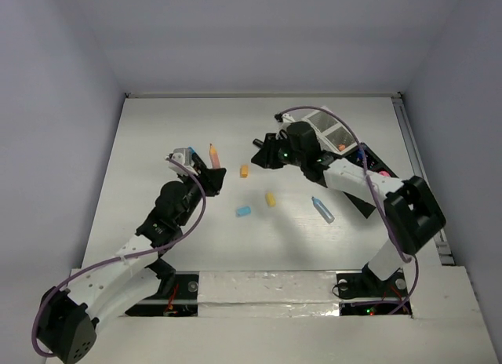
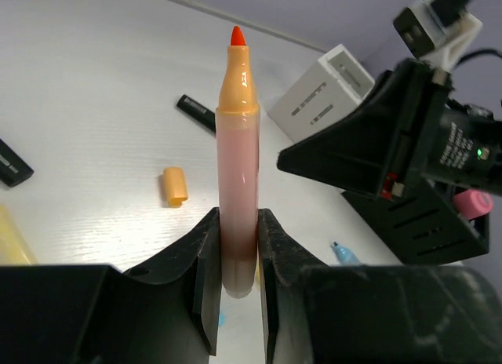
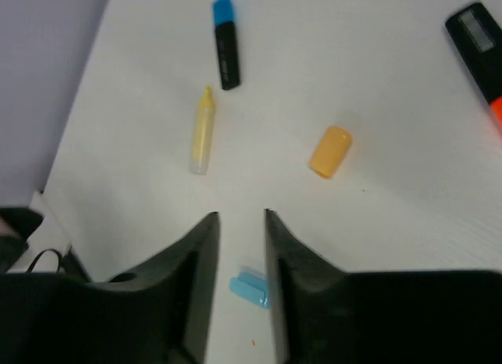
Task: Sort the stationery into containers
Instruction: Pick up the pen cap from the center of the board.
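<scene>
Left end effector (image 2: 239, 223) clamped on an upright, uncapped peach marker (image 2: 237, 144), right end effector (image 3: 241, 219) narrowly parted and empty above the bench (image 3: 392, 81), orange cap (image 3: 330, 151) at its 1 o'clock, yellow marker (image 3: 202, 132) at 11 o'clock, containers (image 1: 337, 131) at the bench's 2 o'clock

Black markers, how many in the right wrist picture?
2: blue-capped marker near the top, orange-ended marker cut off at the top right corner. Others may be hidden.

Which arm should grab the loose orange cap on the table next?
Right. The right gripper is empty, jaws apart, and the orange cap lies just ahead of it in its wrist view. The left gripper is shut on the uncapped peach marker, so it is occupied.
</scene>
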Controlling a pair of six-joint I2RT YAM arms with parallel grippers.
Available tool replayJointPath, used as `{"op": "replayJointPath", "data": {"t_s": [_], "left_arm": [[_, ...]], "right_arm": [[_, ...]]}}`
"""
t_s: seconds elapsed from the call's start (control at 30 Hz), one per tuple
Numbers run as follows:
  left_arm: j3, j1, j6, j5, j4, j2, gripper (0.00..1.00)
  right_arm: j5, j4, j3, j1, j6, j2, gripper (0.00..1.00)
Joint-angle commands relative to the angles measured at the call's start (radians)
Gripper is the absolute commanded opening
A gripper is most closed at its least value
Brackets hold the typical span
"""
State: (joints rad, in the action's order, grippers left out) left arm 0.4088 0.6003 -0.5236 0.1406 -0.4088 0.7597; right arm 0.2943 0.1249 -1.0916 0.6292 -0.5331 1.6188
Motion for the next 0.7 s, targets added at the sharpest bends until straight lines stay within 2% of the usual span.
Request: {"op": "replayJointPath", "data": {"t_s": [0.0,0.03,0.07,0.17,0.43,0.67], "left_arm": [[-0.047,-0.004,0.071,-0.021,-0.108,-0.007,0.0],[-0.063,-0.004,0.079,-0.048,-0.123,-0.002,0.0],[-0.071,-0.004,0.088,-0.061,-0.152,0.0,0.0],[-0.1,-0.004,0.109,-0.111,-0.202,-0.003,0.0],[-0.149,-0.004,0.131,-0.165,-0.254,-0.037,0.0],[-0.171,-0.004,0.116,-0.153,-0.271,-0.074,0.0]], "right_arm": [[-0.156,-0.14,-0.119,0.056,0.048,0.076,0.42],[-0.203,-0.171,-0.166,0.066,0.051,0.102,0.51],[-0.222,-0.191,-0.191,0.066,0.056,0.155,0.64],[-0.277,-0.269,-0.281,0.089,0.061,0.255,0.7],[-0.434,-0.402,-0.468,0.129,0.07,0.432,0.68],[-0.466,-0.435,-0.55,0.129,0.064,0.526,0.62]]}}
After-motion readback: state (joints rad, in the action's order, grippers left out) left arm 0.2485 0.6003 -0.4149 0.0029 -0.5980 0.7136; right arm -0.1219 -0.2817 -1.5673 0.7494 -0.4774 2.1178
